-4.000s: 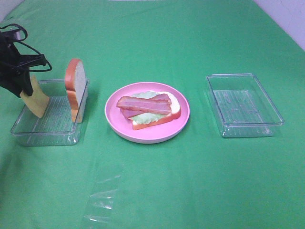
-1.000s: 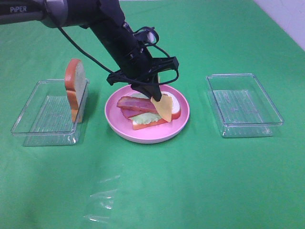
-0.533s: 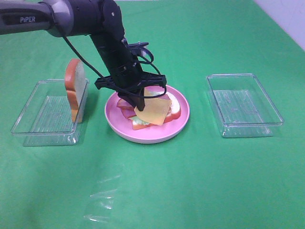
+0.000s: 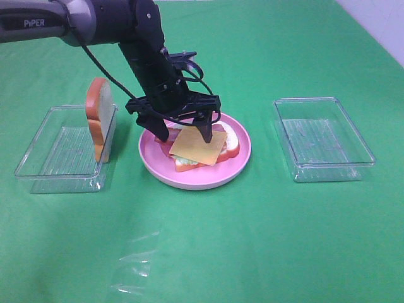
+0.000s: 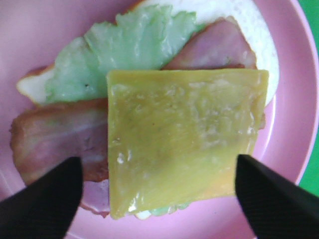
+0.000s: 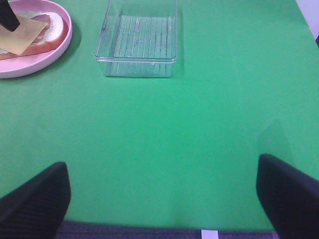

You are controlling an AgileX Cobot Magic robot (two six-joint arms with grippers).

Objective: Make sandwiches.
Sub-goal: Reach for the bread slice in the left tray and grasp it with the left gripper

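Sitting on the pink plate (image 4: 154, 165) near the middle of the green bench (image 4: 252, 240), the sandwich (image 4: 199, 148) is an open stack: a white bread slice underneath, a pale lettuce leaf (image 5: 134, 42), reddish bacon strips (image 5: 55, 139), and a yellow cheese square (image 5: 182, 139) on top. The cheese lies flat and slightly skewed, one corner reaching past the stack's front edge over the plate, and the bread's rounded end (image 4: 231, 140) shows uncovered toward the right tray.

The left end effector (image 4: 183, 131) hangs just over the stack with its two dark fingers (image 4: 206, 131) spread, one to each side of the cheese, holding nothing. Its arm slants in from the upper left, crossing above the ground between plate and left tray.

A second bread slice (image 4: 101, 120) stands on edge against the right wall of the clear left tray (image 4: 44, 164), just beside the plate's left rim. The clear right tray (image 4: 323, 140) sits well apart from the plate with open cloth between them.

The right end effector (image 6: 164, 199) is spread wide over bare cloth near the bench's front edge, gripping nothing. A wide green stretch lies in front of the plate, carrying only a faint clear film (image 4: 136, 262).
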